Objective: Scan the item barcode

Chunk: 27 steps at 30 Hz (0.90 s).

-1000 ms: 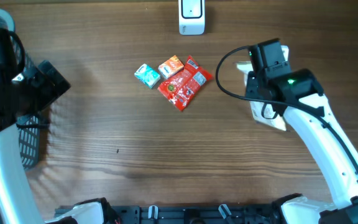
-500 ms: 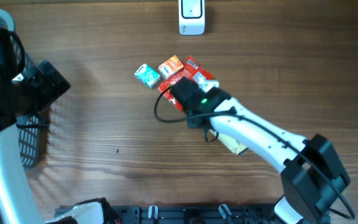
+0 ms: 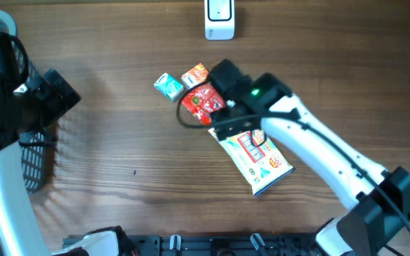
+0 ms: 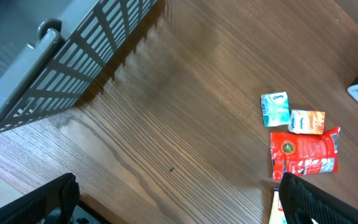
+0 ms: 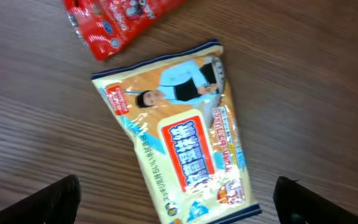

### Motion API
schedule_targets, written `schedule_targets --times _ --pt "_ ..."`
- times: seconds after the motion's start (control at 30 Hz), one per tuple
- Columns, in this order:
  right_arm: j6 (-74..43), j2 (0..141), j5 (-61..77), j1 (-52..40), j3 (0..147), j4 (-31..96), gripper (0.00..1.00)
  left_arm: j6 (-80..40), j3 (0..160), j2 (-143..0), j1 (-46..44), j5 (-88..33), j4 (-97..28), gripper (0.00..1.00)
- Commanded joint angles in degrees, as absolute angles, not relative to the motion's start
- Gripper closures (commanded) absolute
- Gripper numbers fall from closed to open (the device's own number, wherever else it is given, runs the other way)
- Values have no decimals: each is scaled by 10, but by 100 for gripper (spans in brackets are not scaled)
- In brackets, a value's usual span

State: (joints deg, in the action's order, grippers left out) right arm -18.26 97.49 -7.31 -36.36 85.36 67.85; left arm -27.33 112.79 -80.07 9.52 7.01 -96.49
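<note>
A yellow snack packet lies flat on the wooden table with its printed front up; its barcode is out of view. My right gripper hangs open above it, one finger at each side and neither touching it. In the overhead view the right wrist covers the packet's upper end. The white scanner stands at the table's far edge. My left gripper is open over bare wood at the left, with nothing between its fingers.
A red packet, an orange box and a teal box lie clustered just up-left of the yellow packet. A grey plastic basket stands at the left edge by the left arm.
The right arm swung from the right side to the middle with the yellow packet. Its gripper opened and the packet now lies on the table. The left arm has not moved.
</note>
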Motion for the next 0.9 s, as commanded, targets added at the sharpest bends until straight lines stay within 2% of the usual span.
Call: schedule_targets --times 0.0,0.1,0.23,0.33,0.5,0.67,0.87 --pt "-58 975 78 -248 821 659 0 -275 1131 -800 100 69 -965 0" --pt "29 976 218 -154 780 626 0 -275 1131 -800 100 69 -965 0" --pt "33 976 284 -69 697 561 0 -275 1131 -800 100 69 -965 0" --pt "62 976 381 -56 625 501 0 -275 1131 -800 100 69 -965 0" --pt "-5 977 390 -70 533 397 0 -275 1131 -800 100 69 -965 0" --pt "-61 983 324 -81 486 360 0 -275 1131 -800 100 69 -965 0" --pt "-77 989 330 -82 451 350 0 -275 1131 -800 100 69 -965 0"
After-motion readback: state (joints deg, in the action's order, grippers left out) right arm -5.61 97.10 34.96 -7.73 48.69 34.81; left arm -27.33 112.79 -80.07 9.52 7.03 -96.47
